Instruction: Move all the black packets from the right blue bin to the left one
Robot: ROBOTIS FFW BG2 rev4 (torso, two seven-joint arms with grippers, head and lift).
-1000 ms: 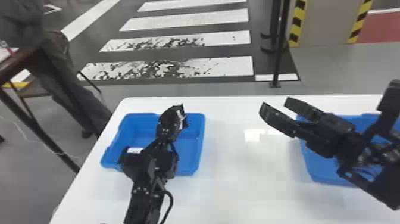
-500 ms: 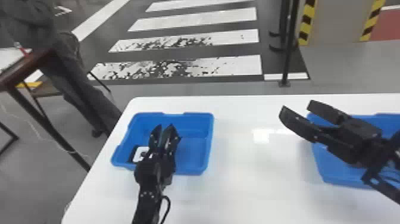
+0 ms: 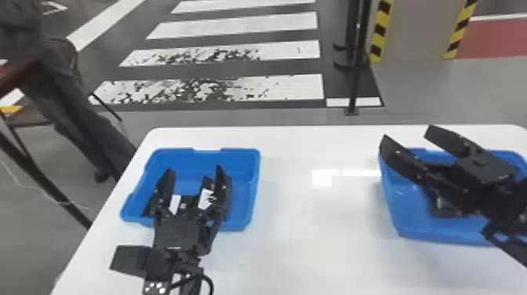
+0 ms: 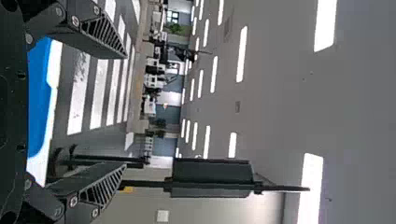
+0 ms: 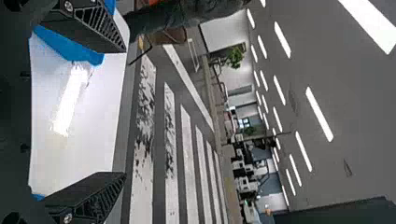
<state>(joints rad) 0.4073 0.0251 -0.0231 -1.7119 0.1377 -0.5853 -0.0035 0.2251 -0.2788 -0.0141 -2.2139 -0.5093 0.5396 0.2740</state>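
Black packets with white labels (image 3: 205,198) lie in the rectangular blue plastic bin (image 3: 246,188) at left of the head view, under the wide-spread, black two-fingered left gripper (image 3: 195,169); at right, the similar right gripper (image 3: 406,132), also wide, overlaps the other blue bin (image 3: 404,213)

We could pass over the white table (image 3: 298,243) between the left bin (image 3: 249,188) and right bin (image 3: 404,215), but the left gripper (image 3: 194,171) and right gripper (image 3: 407,132) partly block the space above them.
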